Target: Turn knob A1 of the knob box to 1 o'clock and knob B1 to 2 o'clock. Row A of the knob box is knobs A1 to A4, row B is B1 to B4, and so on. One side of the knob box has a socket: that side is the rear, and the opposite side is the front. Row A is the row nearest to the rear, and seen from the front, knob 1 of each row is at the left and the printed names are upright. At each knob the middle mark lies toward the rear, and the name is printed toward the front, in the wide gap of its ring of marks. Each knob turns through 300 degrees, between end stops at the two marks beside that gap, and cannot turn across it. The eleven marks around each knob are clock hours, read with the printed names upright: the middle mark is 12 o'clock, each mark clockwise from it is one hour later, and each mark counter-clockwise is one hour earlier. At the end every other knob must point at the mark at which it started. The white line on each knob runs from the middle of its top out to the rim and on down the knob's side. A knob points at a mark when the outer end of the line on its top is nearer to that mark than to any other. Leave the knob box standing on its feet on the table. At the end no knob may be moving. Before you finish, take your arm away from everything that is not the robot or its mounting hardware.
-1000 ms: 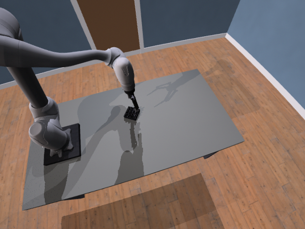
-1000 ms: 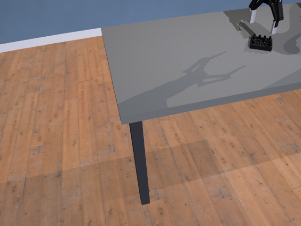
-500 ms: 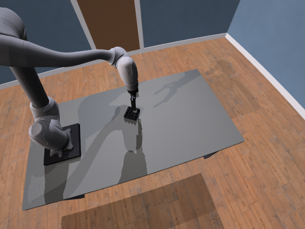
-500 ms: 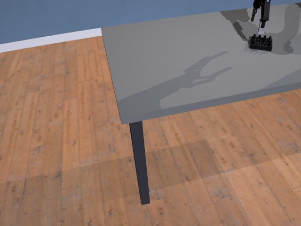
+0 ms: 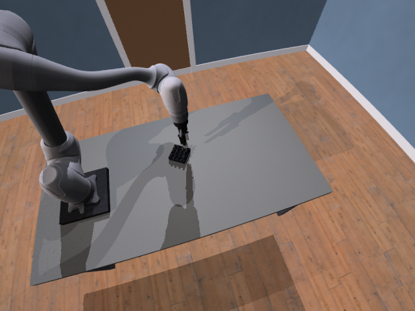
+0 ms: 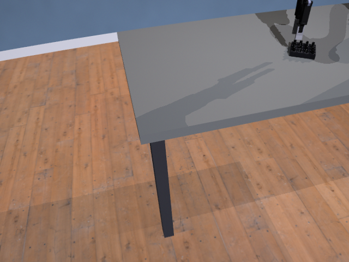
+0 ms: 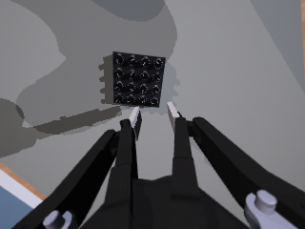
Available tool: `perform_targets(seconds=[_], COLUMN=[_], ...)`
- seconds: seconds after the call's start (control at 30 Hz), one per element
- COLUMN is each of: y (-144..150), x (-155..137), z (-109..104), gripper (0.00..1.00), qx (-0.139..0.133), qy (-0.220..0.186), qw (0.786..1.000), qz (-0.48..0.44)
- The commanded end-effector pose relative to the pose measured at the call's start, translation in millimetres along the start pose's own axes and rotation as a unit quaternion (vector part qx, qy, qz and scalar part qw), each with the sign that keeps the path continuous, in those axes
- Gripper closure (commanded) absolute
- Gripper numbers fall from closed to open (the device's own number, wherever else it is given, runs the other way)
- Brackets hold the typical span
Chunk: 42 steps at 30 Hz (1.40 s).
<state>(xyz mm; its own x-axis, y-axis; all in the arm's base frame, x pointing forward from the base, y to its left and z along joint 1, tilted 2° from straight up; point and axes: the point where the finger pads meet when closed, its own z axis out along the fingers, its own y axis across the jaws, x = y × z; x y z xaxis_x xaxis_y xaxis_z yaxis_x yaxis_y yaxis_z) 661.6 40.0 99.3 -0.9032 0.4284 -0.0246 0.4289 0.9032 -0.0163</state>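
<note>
The black knob box (image 5: pixel 178 155) (image 6: pixel 302 53) (image 7: pixel 138 80) stands on the grey table (image 5: pixel 254 161) (image 6: pixel 197 51). Its top carries a square grid of black knobs with pale marks around them. The names, the socket and the directions of the white lines are too small to read. My gripper (image 5: pixel 184 142) (image 6: pixel 298 34) (image 7: pixel 153 111) is partly open, with a clear gap between its pale fingertips and nothing in it. It hangs above the box's edge; in the wrist view the tips appear just beyond the lower right edge of the box.
The arm's base stands on a black plate (image 5: pixel 104 197) at the table's left in the top view. The arm reaches over the table from there. Shadows of the arm and gripper fall across the table and around the box.
</note>
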Motion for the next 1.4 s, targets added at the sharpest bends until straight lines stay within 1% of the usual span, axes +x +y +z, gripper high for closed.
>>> perform_targets(seconds=[0.0, 0.9, 1.37], y=[0.0, 0.0, 0.1], x=[0.0, 0.0, 0.1], z=[-0.1, 0.3, 7.4], gripper=[0.88, 0.88, 0.88], qx=[0.0, 0.0, 0.0], qy=[0.0, 0.0, 0.0], qw=[1.0, 1.0, 1.0], qz=[0.0, 0.0, 0.0])
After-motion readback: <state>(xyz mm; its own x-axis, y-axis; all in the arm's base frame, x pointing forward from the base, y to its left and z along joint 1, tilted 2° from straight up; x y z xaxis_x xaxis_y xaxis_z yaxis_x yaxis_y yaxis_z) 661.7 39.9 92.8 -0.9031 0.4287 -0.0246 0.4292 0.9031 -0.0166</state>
